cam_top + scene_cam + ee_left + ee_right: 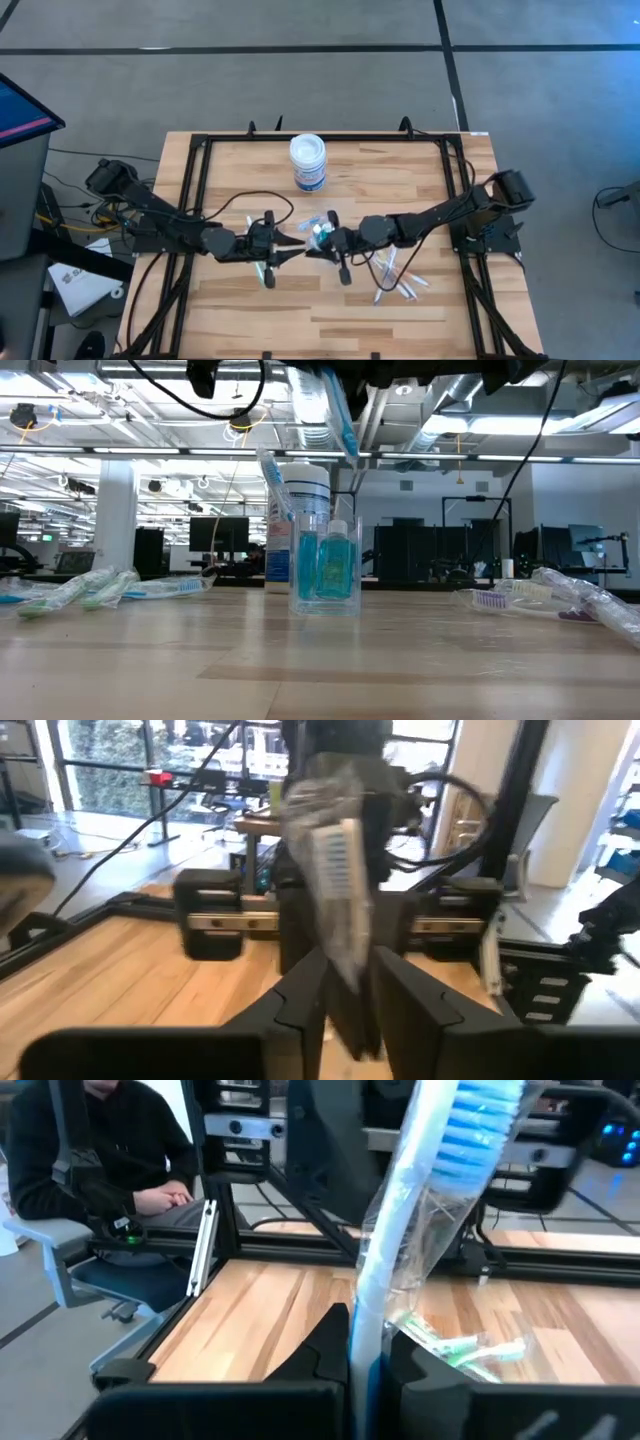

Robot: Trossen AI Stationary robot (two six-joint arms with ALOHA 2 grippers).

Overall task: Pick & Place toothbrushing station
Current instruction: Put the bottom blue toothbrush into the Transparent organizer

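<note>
The clear cup (325,565) stands mid-table (322,231). Inside it are a small capped bottle of teal liquid, another small blue-green item and one toothbrush (272,475) that leans on the rim. Both grippers hover level just above the cup and face each other. My left gripper (292,246) is open, with a wrapped white-bristled toothbrush (340,890) upright in the gap between its fingers. My right gripper (318,243) is shut on a wrapped blue-bristled toothbrush (470,1130). My left gripper has its fingers (300,1005) on either side of the wrapped toothbrush's handle (352,990); whether they touch it I cannot tell. My right gripper pinches the blue-bristled toothbrush's handle (368,1315) between its two fingers, which come in level from the table's right and lie across it. The brush stands nearly upright with its head up. Its lower end (345,440) hangs clear above the cup.
A white jar with a blue label (308,162) stands behind the cup. Loose wrapped toothbrushes lie to the right (395,275) and near the left gripper (265,272). A black frame (190,200) borders the table. A seated person (100,1160) is beyond the table.
</note>
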